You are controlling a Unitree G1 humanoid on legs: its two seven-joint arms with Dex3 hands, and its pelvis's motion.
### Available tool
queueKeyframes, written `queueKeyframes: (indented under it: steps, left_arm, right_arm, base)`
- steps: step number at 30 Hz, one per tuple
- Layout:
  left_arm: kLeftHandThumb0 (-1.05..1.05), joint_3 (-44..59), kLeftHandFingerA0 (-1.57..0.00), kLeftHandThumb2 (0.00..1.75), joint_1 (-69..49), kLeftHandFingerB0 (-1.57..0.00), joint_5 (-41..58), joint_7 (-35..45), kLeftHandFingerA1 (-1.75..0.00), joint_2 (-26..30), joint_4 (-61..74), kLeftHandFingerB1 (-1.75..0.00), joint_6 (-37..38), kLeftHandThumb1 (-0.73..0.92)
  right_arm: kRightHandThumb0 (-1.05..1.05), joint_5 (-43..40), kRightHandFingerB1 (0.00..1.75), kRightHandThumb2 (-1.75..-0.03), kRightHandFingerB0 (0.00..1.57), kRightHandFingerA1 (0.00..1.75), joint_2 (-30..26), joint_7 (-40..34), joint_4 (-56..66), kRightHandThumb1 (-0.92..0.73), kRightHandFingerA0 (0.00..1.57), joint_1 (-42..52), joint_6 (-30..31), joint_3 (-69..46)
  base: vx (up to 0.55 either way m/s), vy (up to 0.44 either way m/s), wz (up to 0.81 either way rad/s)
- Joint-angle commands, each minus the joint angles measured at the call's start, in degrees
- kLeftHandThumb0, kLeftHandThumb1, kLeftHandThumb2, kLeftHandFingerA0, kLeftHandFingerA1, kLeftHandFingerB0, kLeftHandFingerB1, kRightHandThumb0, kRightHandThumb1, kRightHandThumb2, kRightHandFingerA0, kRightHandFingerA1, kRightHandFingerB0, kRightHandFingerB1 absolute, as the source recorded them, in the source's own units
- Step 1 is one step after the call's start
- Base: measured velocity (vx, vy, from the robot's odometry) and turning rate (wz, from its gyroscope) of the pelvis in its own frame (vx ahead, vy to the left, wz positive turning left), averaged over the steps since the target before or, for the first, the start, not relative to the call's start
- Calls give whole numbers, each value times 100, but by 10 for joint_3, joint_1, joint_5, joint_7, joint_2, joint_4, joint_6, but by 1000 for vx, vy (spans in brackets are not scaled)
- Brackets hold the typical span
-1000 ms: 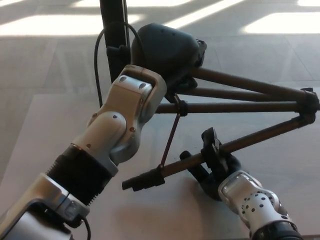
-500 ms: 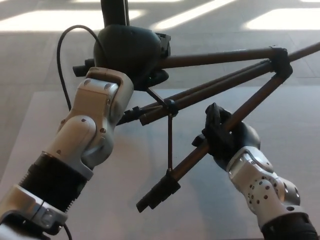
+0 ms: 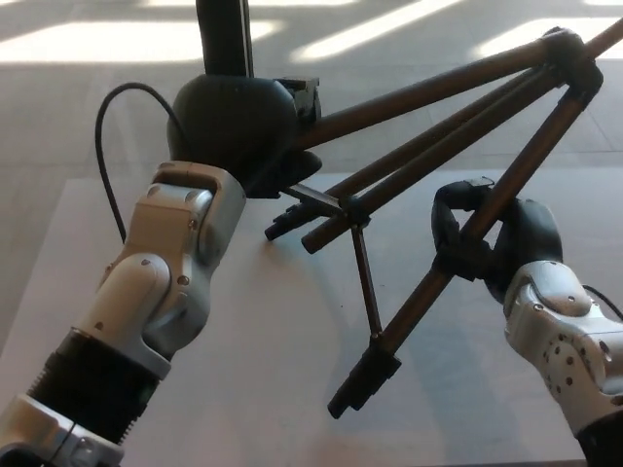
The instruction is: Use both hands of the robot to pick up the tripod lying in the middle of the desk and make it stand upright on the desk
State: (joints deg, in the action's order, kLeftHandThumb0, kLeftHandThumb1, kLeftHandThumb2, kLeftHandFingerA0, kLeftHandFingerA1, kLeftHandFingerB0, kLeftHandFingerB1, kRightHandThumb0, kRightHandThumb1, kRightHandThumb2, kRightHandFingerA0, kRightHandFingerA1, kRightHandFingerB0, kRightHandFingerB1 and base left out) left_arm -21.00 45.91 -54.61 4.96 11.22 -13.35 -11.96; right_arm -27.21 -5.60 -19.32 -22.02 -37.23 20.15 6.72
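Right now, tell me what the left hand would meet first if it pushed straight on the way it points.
Probably nothing new: the left hand is already closed on the tripod, and past it stands a dark post. Depth is unclear.

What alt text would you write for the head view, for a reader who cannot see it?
A humanoid robot holds a dark tripod above a white desk, its legs spread and pointing to the left. The left hand grips one leg; the right hand is closed around another leg.

One tripod with three legs, two robot hands, left hand and right hand, one desk.
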Motion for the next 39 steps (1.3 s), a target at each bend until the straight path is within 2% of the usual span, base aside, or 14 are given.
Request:
queueKeyframes:
  steps: [1,7,8,10,11,12,17,20,23,27,28,32,33,39]
  left_arm:
    - [0,50,-122,95,-103,-111,54,-58,-140,25,7,-133,13,34]
    - [7,80,-120,92,-168,-109,88,-65,-139,2,33,-133,-7,34]
    - [5,83,-88,86,-176,-71,90,-70,-175,-2,36,-175,-9,34]
    - [3,89,-87,85,-194,-69,91,-79,-175,-11,40,-175,-21,36]
    - [9,93,-119,94,-205,-107,97,-81,-137,-14,40,-130,-21,35]
    - [5,96,-86,88,-211,-67,101,-81,-175,-15,41,-175,-19,35]
    - [0,98,-90,74,-235,-70,97,-85,-175,-14,46,-175,-19,39]
    - [0,115,-88,92,-245,-66,110,-92,-175,-25,43,-175,-31,33]
    - [2,134,-86,94,-240,-66,118,-81,-175,-29,37,-175,-56,30]
    - [7,145,-86,95,-240,-66,121,-91,-175,-18,28,-175,-46,31]
    - [8,152,-87,95,-242,-68,129,-93,-175,-15,25,-175,-39,31]
    - [6,168,-88,95,-257,-68,140,-92,-175,-12,36,-175,-37,30]
    - [3,172,-88,84,-265,-69,143,-87,-175,-15,40,-175,-48,36]
    - [-1,186,-89,79,-292,-72,162,-106,-175,-30,43,-172,-41,35]
  right_arm:
    - [-13,223,157,-129,80,174,-164,13,53,-43,89,-61,-49,43]
    - [-12,266,154,-138,79,175,-214,28,52,-38,89,-82,-76,72]
    - [-13,271,154,-140,79,175,-220,31,52,-38,91,-84,-80,77]
    - [-15,276,152,-139,80,175,-236,47,57,-40,92,-91,-79,85]
    - [-14,284,152,-140,81,175,-243,48,63,-38,92,-94,-77,89]
    - [-14,292,154,-138,80,175,-247,45,65,-38,92,-97,-80,94]
    - [-15,314,155,-134,80,175,-280,74,57,-40,89,-143,-91,120]
    - [-22,334,150,-131,79,173,-309,108,54,-39,88,-185,-77,146]
    - [-21,350,148,-122,77,175,-330,126,65,-47,87,-197,-70,166]
    - [-15,341,146,-123,79,172,-337,123,91,-44,90,-166,-62,165]
    - [-24,335,123,-117,97,138,-340,125,99,-45,118,-148,-70,162]
    - [-22,332,124,-118,99,140,-344,120,111,-44,119,-110,-81,163]
    - [-21,332,123,-118,98,141,-347,119,116,-44,120,-90,-90,163]
    - [-20,339,125,-119,99,142,-343,104,130,-46,121,-54,-101,168]
  base:
    - [0,0,0]
    - [0,0,0]
    - [0,0,0]
    - [0,0,0]
    - [0,0,0]
    - [0,0,0]
    - [0,0,0]
    - [0,0,0]
    - [0,0,0]
    - [0,0,0]
    - [0,0,0]
    - [0,0,0]
    - [0,0,0]
    - [0,0,0]
